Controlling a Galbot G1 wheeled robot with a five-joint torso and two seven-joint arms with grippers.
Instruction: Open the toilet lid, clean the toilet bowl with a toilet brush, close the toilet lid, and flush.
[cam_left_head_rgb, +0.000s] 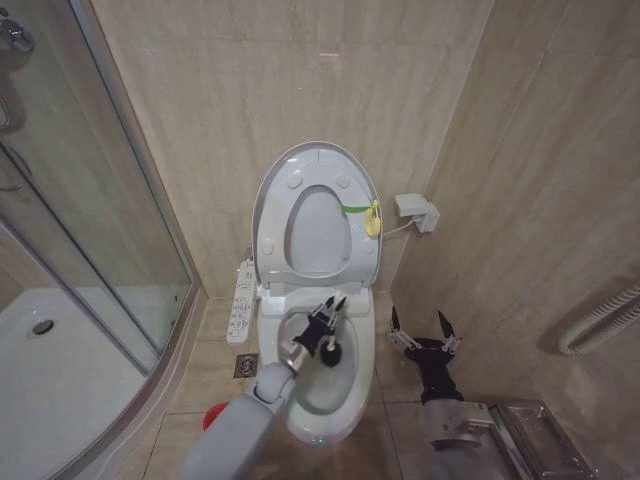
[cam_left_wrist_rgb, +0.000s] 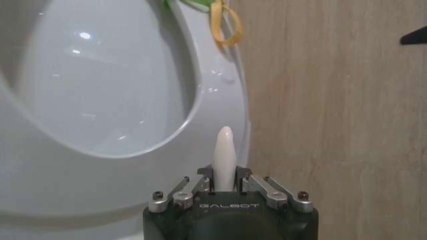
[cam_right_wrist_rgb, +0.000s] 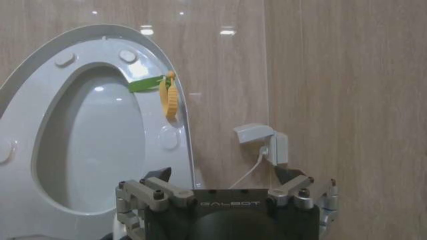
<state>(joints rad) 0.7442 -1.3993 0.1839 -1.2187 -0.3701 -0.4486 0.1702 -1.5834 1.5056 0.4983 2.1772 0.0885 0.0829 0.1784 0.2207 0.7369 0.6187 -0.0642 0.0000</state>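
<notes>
A: Where's the left hand (cam_left_head_rgb: 328, 318)?
B: Over the toilet bowl (cam_left_head_rgb: 362, 345), clamped around the white handle of the toilet brush (cam_left_head_rgb: 331, 349). The dark bristle head sits inside the bowl, near its middle.

A: And the toilet lid (cam_left_head_rgb: 288, 178)?
B: Raised upright against the wall, seat up with it, the yellow-green tag (cam_left_head_rgb: 364, 213) at its 3 o'clock edge.

A: The right hand (cam_left_head_rgb: 423, 328)?
B: Idle beside the bowl at 3 o'clock, above the floor, fingers spread apart, holding nothing. A red holder cup (cam_left_head_rgb: 211, 415) stands on the floor at 8 o'clock.
</notes>
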